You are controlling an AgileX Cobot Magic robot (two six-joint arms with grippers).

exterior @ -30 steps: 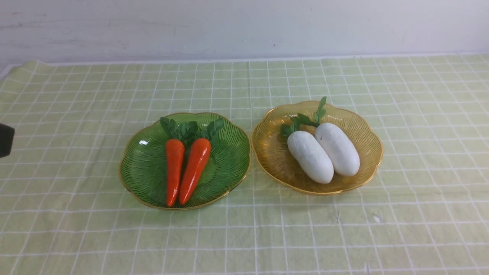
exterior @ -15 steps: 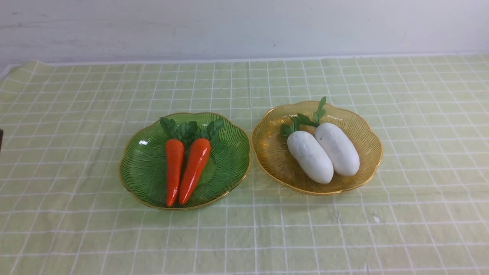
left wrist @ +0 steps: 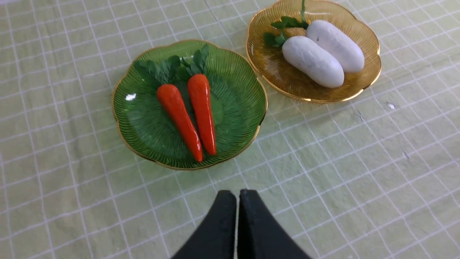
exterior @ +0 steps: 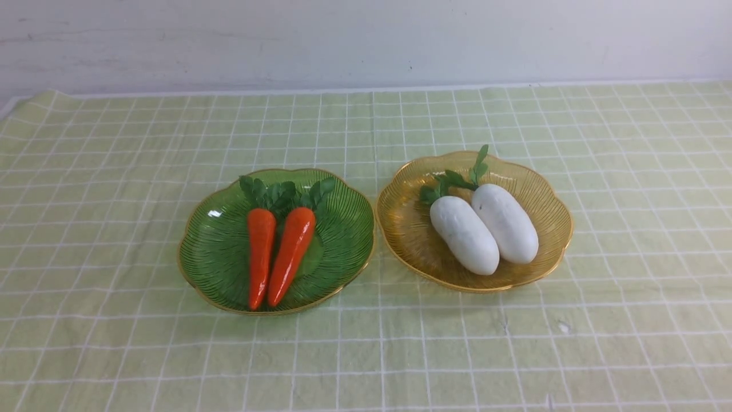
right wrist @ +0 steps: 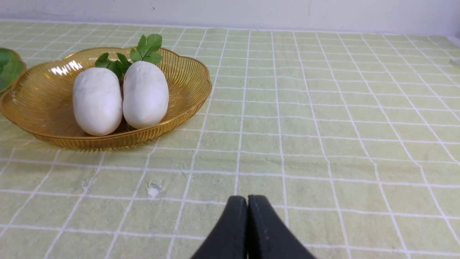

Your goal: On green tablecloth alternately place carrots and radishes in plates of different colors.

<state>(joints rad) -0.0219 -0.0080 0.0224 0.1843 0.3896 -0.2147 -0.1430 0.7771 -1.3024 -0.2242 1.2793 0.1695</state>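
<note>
Both end effectors closed, empty: left end effector (left wrist: 237, 196), right end effector (right wrist: 247, 201) | carrots (exterior: 278, 254) glossy, likely slippery; grip mid-body | radishes (exterior: 483, 232) thicker, matte

Front view faces the wall; left wrist looks steeply down, right wrist low, sharing the amber plate (exterior: 557, 220).

Left claw (left wrist: 237, 196) fingers pressed together, empty, right claw (right wrist: 247, 201) likewise closed, empty
</note>
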